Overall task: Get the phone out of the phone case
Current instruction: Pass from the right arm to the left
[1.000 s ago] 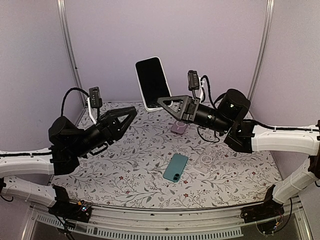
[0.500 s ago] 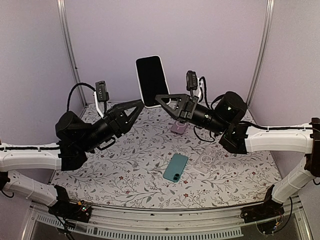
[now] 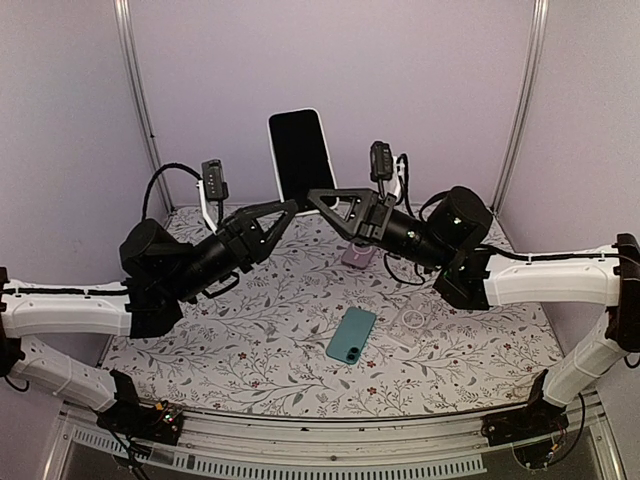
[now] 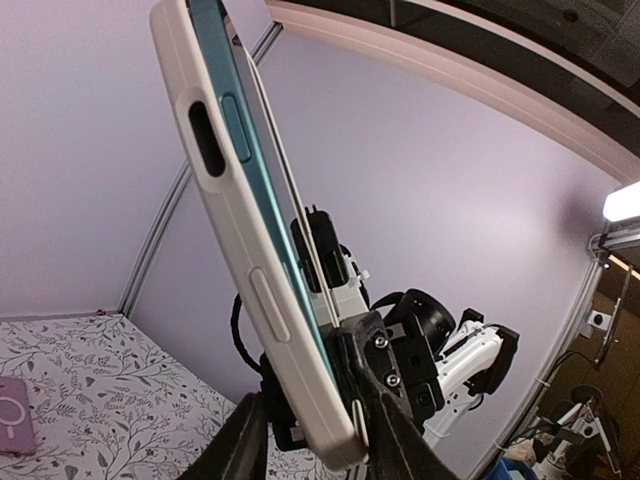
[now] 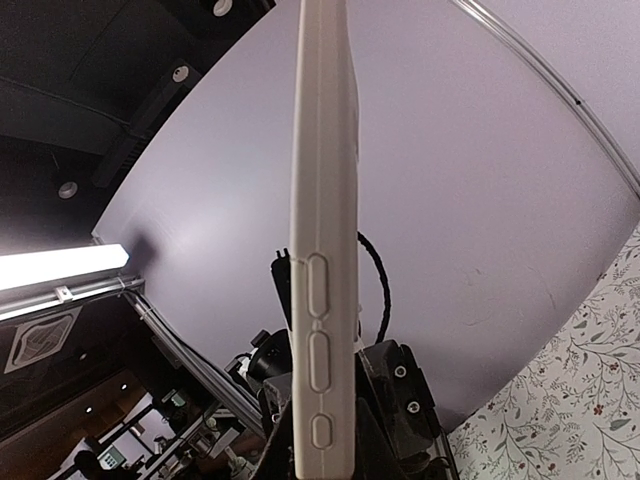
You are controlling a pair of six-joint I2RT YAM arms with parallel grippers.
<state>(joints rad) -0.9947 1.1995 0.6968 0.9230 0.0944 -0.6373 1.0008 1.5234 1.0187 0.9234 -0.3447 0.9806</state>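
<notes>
The phone (image 3: 299, 155), dark screen towards the top camera, sits in a white phone case (image 3: 322, 155) and is held upright in the air at the back. My right gripper (image 3: 312, 197) is shut on its lower end. In the right wrist view the case (image 5: 325, 200) stands edge-on between that gripper's (image 5: 325, 430) fingers. My left gripper (image 3: 285, 218) is open, its jaws on either side of the phone's lower corner. In the left wrist view (image 4: 310, 430) the teal phone edge (image 4: 257, 170) shows inside the case (image 4: 225, 200), with a gap beside one finger.
A teal phone (image 3: 351, 335) lies flat on the flowered table mid-front. A purple case (image 3: 359, 254) lies behind it, and a clear case (image 3: 408, 322) to its right. Lilac walls close the back and sides.
My left gripper has moved slightly right, from just left of the phone until its open jaws reach the phone's lower end. The right gripper has shifted the phone slightly left.
</notes>
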